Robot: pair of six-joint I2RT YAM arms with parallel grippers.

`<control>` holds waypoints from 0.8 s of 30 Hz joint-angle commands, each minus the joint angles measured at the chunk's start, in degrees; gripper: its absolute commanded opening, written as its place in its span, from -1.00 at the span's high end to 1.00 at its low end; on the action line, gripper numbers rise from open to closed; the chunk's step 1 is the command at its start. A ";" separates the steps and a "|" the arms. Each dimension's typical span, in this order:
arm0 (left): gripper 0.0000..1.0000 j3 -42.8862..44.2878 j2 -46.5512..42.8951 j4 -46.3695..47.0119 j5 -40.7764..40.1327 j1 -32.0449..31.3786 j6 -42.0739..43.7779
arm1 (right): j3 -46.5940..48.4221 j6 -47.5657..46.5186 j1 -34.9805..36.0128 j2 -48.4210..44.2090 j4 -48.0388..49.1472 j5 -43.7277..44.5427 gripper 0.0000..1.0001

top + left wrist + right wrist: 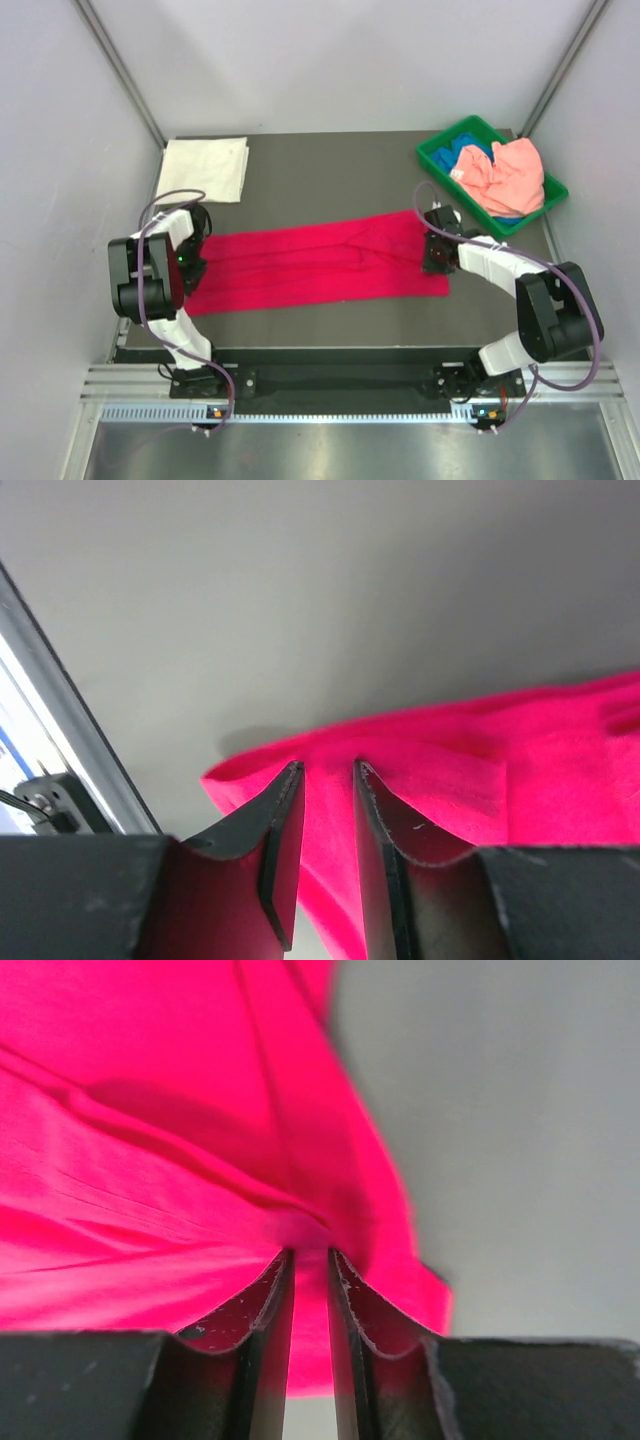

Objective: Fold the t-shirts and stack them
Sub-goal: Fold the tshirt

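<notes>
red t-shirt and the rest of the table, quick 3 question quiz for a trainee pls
1. True or false: the white t-shirt lies folded at the far left corner of the table.
2. What is in the green bin? A) a salmon-pink t-shirt and a blue t-shirt B) only a white shirt C) nothing
3. Fill in: the left gripper and the right gripper are each part open over an end of the ___ t-shirt.
Key: 1 true; 2 A; 3 red, the red t-shirt spread across the table.
</notes>
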 commanded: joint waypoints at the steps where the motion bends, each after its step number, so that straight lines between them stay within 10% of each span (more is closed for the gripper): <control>1: 0.36 3.90 -2.55 -0.79 -5.42 1.07 0.62 | 3.04 1.13 -0.62 -3.99 -6.59 8.35 0.57; 11: 0.26 9.11 -13.01 17.82 20.82 1.59 22.51 | 16.66 11.33 0.69 -3.83 -7.74 8.45 0.38; 20: 0.21 4.89 -8.97 22.23 45.80 13.00 20.69 | 28.55 2.90 2.54 9.35 -9.77 3.80 0.33; 24: 0.05 1.98 -8.36 24.51 44.68 13.63 20.50 | 28.55 -14.57 5.79 12.95 -2.05 -10.77 0.21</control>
